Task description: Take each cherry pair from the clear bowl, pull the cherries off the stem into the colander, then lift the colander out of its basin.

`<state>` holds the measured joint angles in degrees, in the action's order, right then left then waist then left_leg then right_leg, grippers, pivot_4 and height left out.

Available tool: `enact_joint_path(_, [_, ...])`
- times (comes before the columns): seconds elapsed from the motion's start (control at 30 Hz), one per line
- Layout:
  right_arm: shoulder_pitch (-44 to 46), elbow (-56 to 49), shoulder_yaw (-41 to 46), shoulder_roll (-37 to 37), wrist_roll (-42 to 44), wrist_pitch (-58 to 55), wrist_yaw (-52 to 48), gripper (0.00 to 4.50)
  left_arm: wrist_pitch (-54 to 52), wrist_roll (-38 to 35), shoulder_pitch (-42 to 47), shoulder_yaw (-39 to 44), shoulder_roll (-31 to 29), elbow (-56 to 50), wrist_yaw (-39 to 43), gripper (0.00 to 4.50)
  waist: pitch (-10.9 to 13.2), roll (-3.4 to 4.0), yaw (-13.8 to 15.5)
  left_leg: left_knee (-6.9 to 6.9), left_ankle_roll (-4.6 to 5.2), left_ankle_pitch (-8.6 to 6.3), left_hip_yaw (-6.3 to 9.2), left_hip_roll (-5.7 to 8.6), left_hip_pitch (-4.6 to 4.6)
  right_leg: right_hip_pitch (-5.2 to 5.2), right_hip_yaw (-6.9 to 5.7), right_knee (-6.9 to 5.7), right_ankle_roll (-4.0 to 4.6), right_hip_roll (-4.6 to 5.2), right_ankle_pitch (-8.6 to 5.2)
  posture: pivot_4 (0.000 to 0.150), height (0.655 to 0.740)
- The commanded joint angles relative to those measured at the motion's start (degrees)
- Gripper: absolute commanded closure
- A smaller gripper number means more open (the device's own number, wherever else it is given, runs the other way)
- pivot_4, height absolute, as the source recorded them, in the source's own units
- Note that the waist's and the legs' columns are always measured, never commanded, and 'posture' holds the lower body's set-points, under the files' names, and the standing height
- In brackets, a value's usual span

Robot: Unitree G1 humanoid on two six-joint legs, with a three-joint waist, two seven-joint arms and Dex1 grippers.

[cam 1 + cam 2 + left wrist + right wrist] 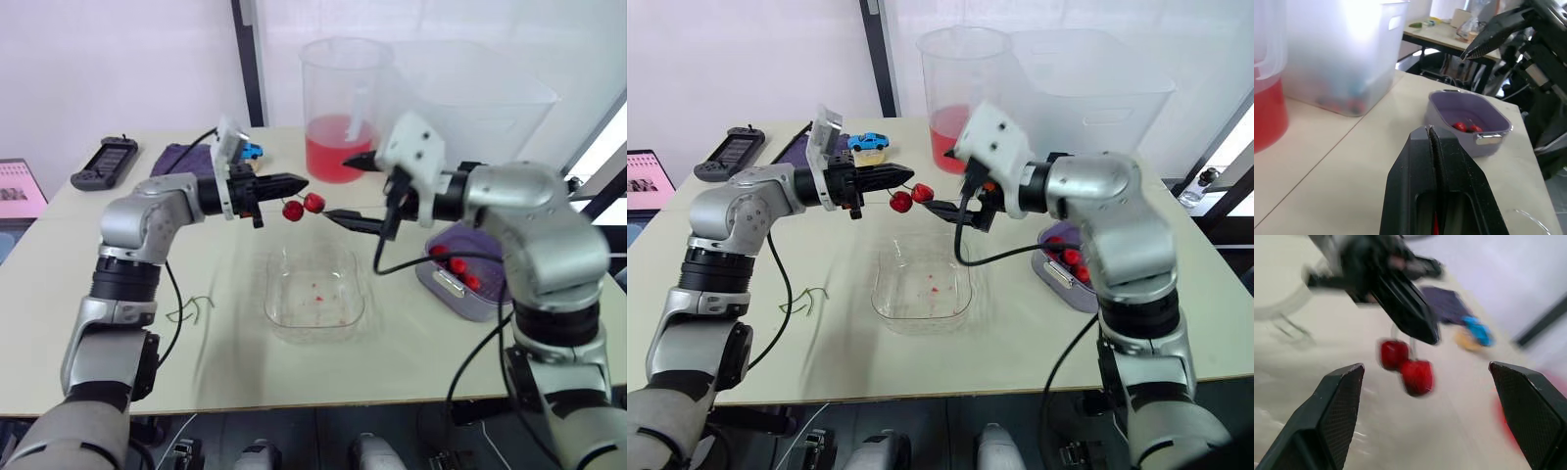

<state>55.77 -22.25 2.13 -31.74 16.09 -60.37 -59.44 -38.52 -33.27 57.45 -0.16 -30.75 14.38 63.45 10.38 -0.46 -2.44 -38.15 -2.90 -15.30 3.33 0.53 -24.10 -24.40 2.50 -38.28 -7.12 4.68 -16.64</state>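
Above the clear bowl [278, 305], left fingers [279, 183] pinch two cherries [293, 210]

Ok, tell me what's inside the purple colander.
A few cherries lie in the purple colander; most of its floor is bare, and the right arm hides part of it.

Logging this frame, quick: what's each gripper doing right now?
Left gripper: shut, holding the cherry pair by its stem.
Right gripper: open, holding nothing.

Both arms raised, tips facing each other — left fingers [1408, 166] pressed together, right fingers [1337, 406] spread wide.
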Motion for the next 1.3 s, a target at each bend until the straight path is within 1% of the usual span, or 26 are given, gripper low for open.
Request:
enact_joint_path(0.03, [-2.29, 1.63, 0.16, -2.39, 3.55, 2.63, -1.25, 0.12, -0.73, -2.83, 0.06, 2.03, -0.28, -5.73, 1.38, 4.5, -0.01, -0.01, 0.18, 0.0, 0.01, 0.0, -0.01, 0.02, 0.0, 0.01, 0.0, 0.01, 0.0, 0.03, 0.0, 0.15, 0.7337])
enact_joint_path(0.1, [-3.29, 2.39, -0.96, -1.94, 5.45, 1.94, -0.67, 0.12, -2.16, -4.1, -0.89, 2.33, -0.31, -8.12, 1.42, 4.5, 0.0, -0.01, 0.07, -0.02, 0.02, -0.01, -0.03, 0.03, 0.0, 0.04, 0.01, 0.01, 0.0, 0.03, 0.0, 0.15, 0.7337])
enact_joint_path(0.2, [-3.13, 3.63, -3.01, -1.22, 6.1, 3.43, 1.11, 0.12, -4.21, -5.53, -2.0, 2.73, -0.33, -10.2, 1.08, 4.5, 0.0, 0.0, -0.23, -0.02, 0.01, -0.01, -0.03, 0.02, 0.0, -0.01, 0.02, -0.01, 0.0, 0.01, 0.0, 0.15, 0.7337])
enact_joint_path(0.3, [-2.29, 5.96, -6.03, -1.1, 4.4, 7.88, 2.37, 0.12, -4.55, -5.72, -3.12, 2.58, -0.37, -11.1, 0.78, 4.5, -0.01, 0.01, -0.42, 0.01, 0.01, 0.0, 0.0, -0.01, 0.04, -0.03, 0.05, -0.01, 0.0, -0.02, 0.0, 0.15, 0.7337])
enact_joint_path(0.43, [-1.1, 8.73, -7.58, -1.29, 4.24, 11.01, 2.94, 0.12, -4.97, -5.98, -3.47, 2.59, 0.07, -11.93, -0.11, 4.5, -0.01, 0.0, -0.12, 0.0, 0.0, 0.0, -0.01, 0.0, 0.03, -0.03, 0.04, -0.01, 0.0, 0.0, 0.0, 0.15, 0.7337])
enact_joint_path(0.53, [-0.67, 9.44, -7.65, -1.38, 5.25, 11.28, 3.33, 1.01, -5.21, -6.18, -3.7, 2.67, 0.28, -12.44, -0.77, 4.5, -0.01, 0.0, 0.04, -0.04, 0.0, 0.0, -0.01, 0.02, 0.02, -0.01, 0.04, -0.01, 0.0, 0.03, 0.0, 0.15, 0.7337])
enact_joint_path(0.57, [-0.64, 9.47, -7.72, -1.51, 5.43, 11.29, 3.41, 1.37, -5.64, -6.62, -3.64, 3.0, 0.49, -12.54, -1.16, 4.5, -0.01, 0.0, 0.02, -0.04, 0.0, 0.0, -0.01, 0.02, 0.01, -0.01, 0.04, -0.01, 0.0, 0.03, 0.0, 0.15, 0.7337])
enact_joint_path(0.6, [-0.63, 9.45, -7.93, -1.69, 5.7, 11.02, 3.27, 1.83, -5.81, -6.87, -3.54, 3.23, 0.65, -12.63, -1.49, 4.5, -0.01, 0.0, -0.02, -0.04, 0.0, 0.0, 0.0, 0.02, 0.02, -0.01, 0.04, -0.01, 0.0, 0.02, 0.0, 0.15, 0.7337])
enact_joint_path(0.87, [-0.4, 9.75, -8.93, -1.87, 5.35, 11.81, 4.1, 1.83, -5.09, -6.21, -3.13, 2.91, 0.48, -12.09, -2.38, 4.5, -0.01, 0.0, -0.15, -0.03, 0.0, 0.0, 0.0, 0.01, 0.02, -0.01, 0.03, -0.01, 0.0, 0.01, 0.0, 0.15, 0.7337])
enact_joint_path(0.93, [-0.34, 9.95, -8.97, -1.95, 5.47, 11.75, 4.23, 2.34, -5.1, -6.4, -3.06, 3.07, 0.58, -12.15, -2.64, 4.5, -0.01, 0.0, -0.07, -0.04, 0.0, 0.0, 0.01, 0.01, 0.02, -0.01, 0.03, -0.01, 0.0, 0.01, 0.0, 0.15, 0.7337])
enact_joint_path(0.97, [-0.36, 9.94, -8.98, -2.0, 5.56, 11.77, 4.28, 2.66, -5.14, -6.43, -3.16, 3.04, 0.47, -12.33, -2.62, 4.5, -0.01, 0.0, -0.05, -0.04, 0.0, 0.0, 0.0, 0.01, 0.01, -0.01, 0.03, -0.01, 0.0, 0.01, 0.0, 0.15, 0.7337])
enact_joint_path(1.03, [-0.38, 9.87, -9.05, -2.09, 5.7, 11.8, 4.28, 3.54, -5.14, -6.37, -3.57, 2.92, 0.08, -12.66, -2.36, 4.5, -0.01, 0.0, -0.08, -0.04, 0.0, 0.0, 0.0, 0.01, 0.02, -0.01, 0.03, -0.01, 0.0, 0.01, 0.0, 0.15, 0.7337])
enact_joint_path(1.3, [-1.32, 9.9, -9.78, -3.37, 5.71, 11.64, 3.68, 3.54, -4.94, -6.49, -3.95, 3.19, -0.06, -12.8, -2.68, 4.5, -0.01, 0.0, -0.05, -0.03, 0.0, 0.0, 0.0, 0.01, 0.02, -0.01, 0.03, -0.01, 0.0, 0.01, 0.0, 0.15, 0.7337])
